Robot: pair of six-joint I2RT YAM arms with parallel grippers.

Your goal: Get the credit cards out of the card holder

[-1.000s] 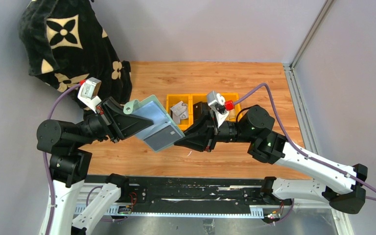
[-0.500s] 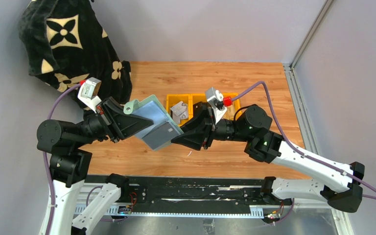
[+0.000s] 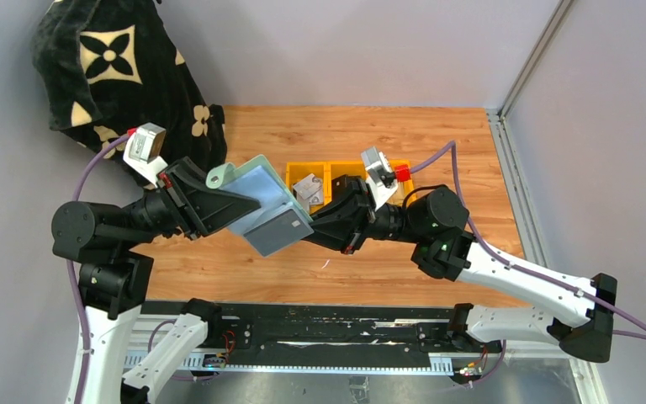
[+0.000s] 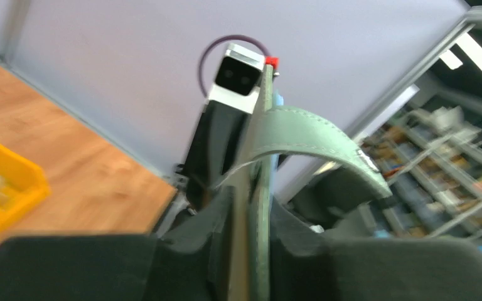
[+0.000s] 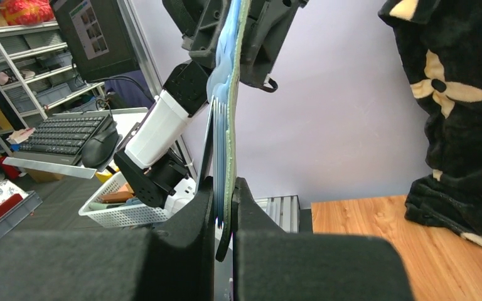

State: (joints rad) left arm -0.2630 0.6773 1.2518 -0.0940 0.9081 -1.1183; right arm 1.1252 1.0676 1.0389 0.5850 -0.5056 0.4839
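The sage-green card holder (image 3: 256, 195) hangs in the air between both arms, open, with its grey-blue inner pockets (image 3: 279, 229) facing up and its closure tab (image 3: 221, 175) at the upper left. My left gripper (image 3: 234, 206) is starting to open on its left side. In the left wrist view (image 4: 253, 210) the holder (image 4: 262, 188) shows edge-on with a tan layer (image 4: 240, 263) pressed against it, perhaps a card. My right gripper (image 3: 309, 229) is shut on the holder's lower right edge. In the right wrist view (image 5: 224, 188) the jaws pinch the green shell (image 5: 232, 125) and the blue pocket layers. A grey card face shows clearly in the lower pocket.
Yellow bins (image 3: 349, 171) stand on the wooden table behind the holder, one holding a grey piece (image 3: 309, 189). A black bag with cream flower marks (image 3: 118, 76) lies at the back left. Grey walls close the table on the left, back and right.
The left arm has barely moved the holder, and its gripper has started to open. The right gripper has closed in on the holder's lower right edge.
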